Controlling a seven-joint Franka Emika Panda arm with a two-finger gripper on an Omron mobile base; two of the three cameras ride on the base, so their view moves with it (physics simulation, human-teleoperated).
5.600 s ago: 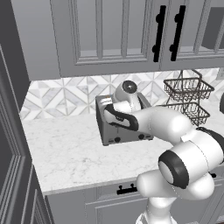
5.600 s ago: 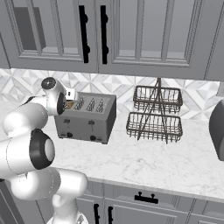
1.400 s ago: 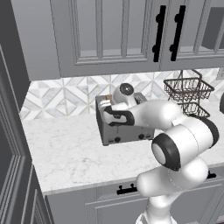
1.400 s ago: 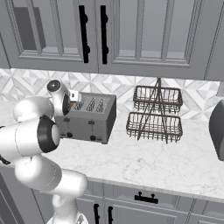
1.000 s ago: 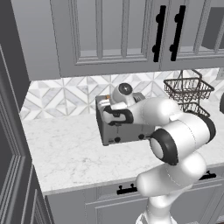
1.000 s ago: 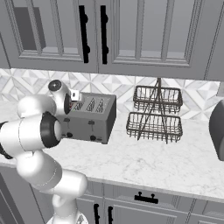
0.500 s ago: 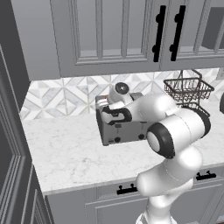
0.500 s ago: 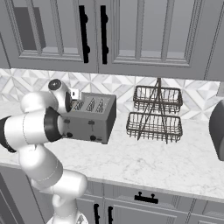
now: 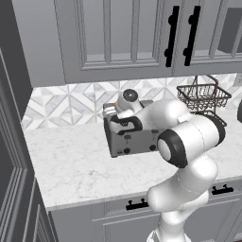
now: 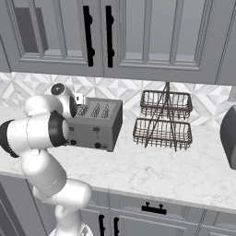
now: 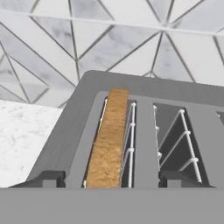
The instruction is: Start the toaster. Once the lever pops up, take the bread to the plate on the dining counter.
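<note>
The grey toaster [image 9: 134, 138] [image 10: 97, 124] stands on the marble counter against the tiled wall. In the hand view I look down on the toaster's top [image 11: 144, 87]. The bread [image 11: 108, 140], a golden-brown slice seen edge-on, stands in the leftmost slot. My gripper [image 11: 111, 179] [image 9: 111, 111] [image 10: 78, 99] hovers over that end of the toaster and is open. Its fingertips [image 11: 47, 178] straddle the bread slot on either side and do not touch the slice. The plate and the dining counter are out of view.
A two-tier wire basket [image 9: 204, 97] [image 10: 162, 120] stands to the right of the toaster. A dark rounded appliance [image 10: 229, 136] sits at the far right. Upper cabinets [image 9: 127, 33] hang low above. Bare counter [image 9: 71, 165] lies in front and to the left.
The arm's elbow has swung in closer in front of the toaster while the hand stays over its left end. Toaster and bread have not moved.
</note>
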